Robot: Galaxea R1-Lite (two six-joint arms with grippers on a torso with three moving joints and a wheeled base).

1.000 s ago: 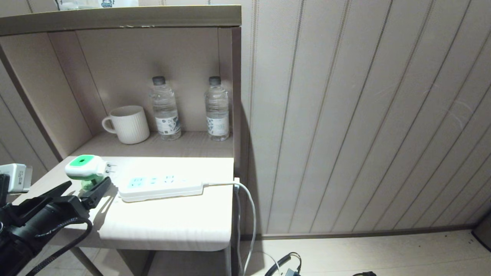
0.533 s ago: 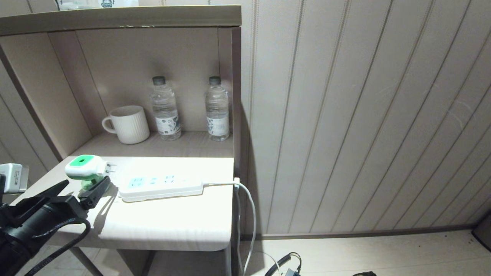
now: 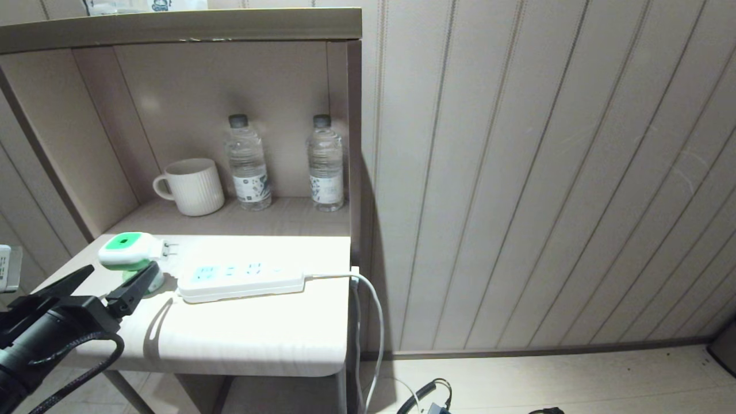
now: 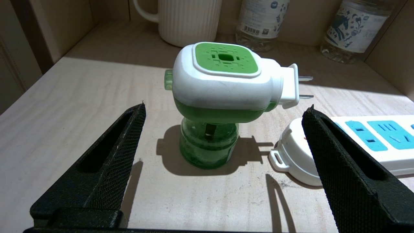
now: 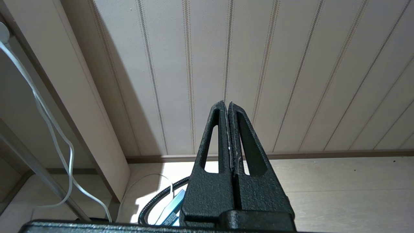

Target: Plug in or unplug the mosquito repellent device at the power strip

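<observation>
A ribbed white mug (image 3: 192,187) is standing at the back of a pale wooden surface (image 3: 247,333), its handle pointing left. Two clear water bottles (image 3: 247,163) (image 3: 325,163) with dark caps are standing upright to its right, against the alcove's rear panel. A grooved beige wall (image 3: 546,172) is rising beside the unit, with dark cables (image 3: 428,397) lying on the floor below.

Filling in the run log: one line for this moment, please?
left gripper: open, clear of mosquito repellent device | device: upright, unplugged beside power strip | right gripper: shut, parked
</observation>
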